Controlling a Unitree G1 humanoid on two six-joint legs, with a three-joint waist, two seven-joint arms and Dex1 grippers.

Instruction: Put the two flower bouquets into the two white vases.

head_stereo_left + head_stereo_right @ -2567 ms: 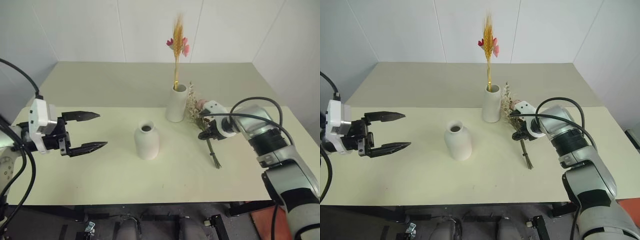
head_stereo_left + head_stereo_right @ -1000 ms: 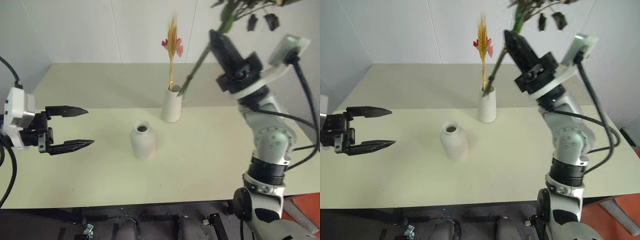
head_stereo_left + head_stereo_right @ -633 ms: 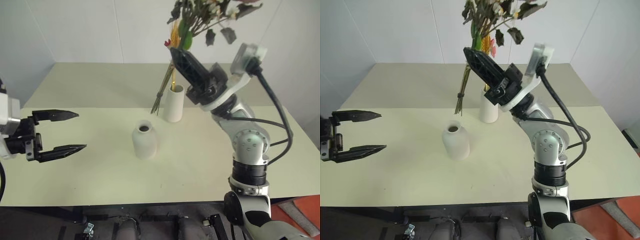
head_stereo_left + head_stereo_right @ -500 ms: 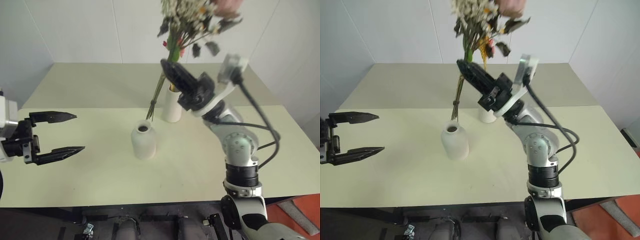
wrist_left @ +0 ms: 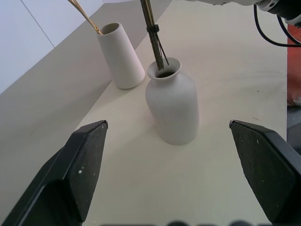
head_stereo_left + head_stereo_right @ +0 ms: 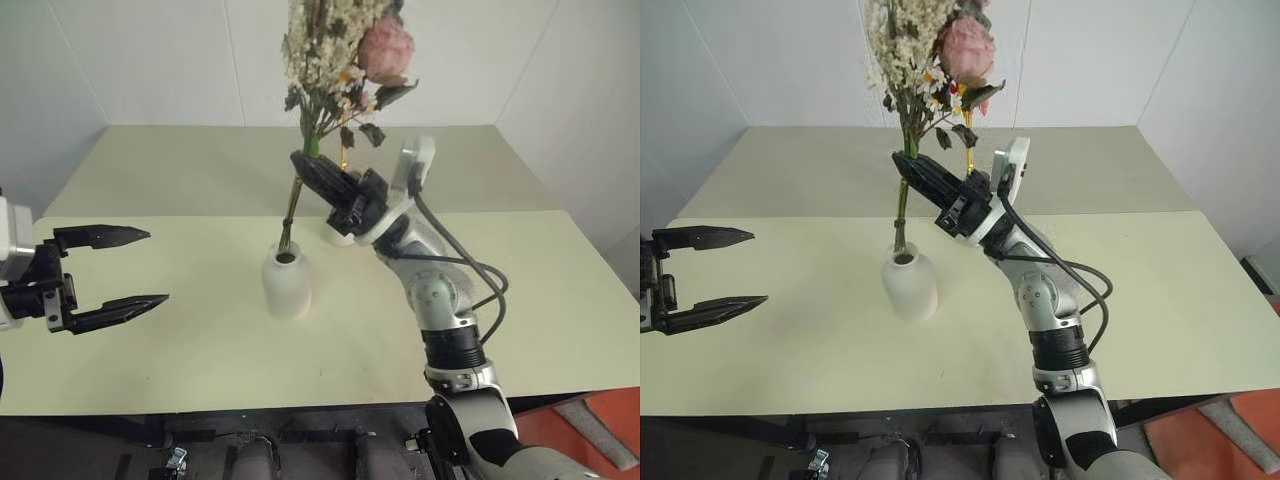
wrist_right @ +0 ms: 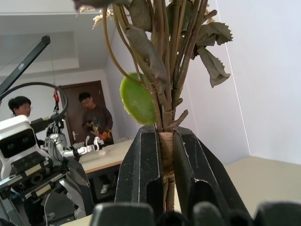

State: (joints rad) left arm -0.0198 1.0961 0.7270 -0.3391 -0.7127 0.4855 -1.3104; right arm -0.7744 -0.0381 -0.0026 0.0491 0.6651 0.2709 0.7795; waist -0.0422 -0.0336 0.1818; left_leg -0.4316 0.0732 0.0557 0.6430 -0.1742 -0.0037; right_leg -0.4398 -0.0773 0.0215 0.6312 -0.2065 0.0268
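My right gripper [image 6: 306,172] is shut on the stems of the bushier bouquet [image 6: 340,55], cream sprigs with a pink bloom and green leaves, and holds it upright above the table. The stem ends [image 5: 160,63] sit at the mouth of the rounded white vase [image 6: 287,286], just dipping in. Behind my right hand stands the tall cylinder vase [image 5: 121,56], with the thin yellow stems [image 5: 83,15] of the other bouquet in it. Off to the left of the rounded vase, my left gripper [image 6: 152,267] is open and holds nothing.
The pale table [image 6: 520,300] has free surface left, right and in front of the vases. White walls close the back. In the right wrist view, two people [image 7: 96,117] and another robot [image 7: 28,155] show far behind.
My right arm has swung the bushy bouquet leftward and down, from up beside the tall vase to the rounded vase's mouth. The left gripper has stayed open in place.
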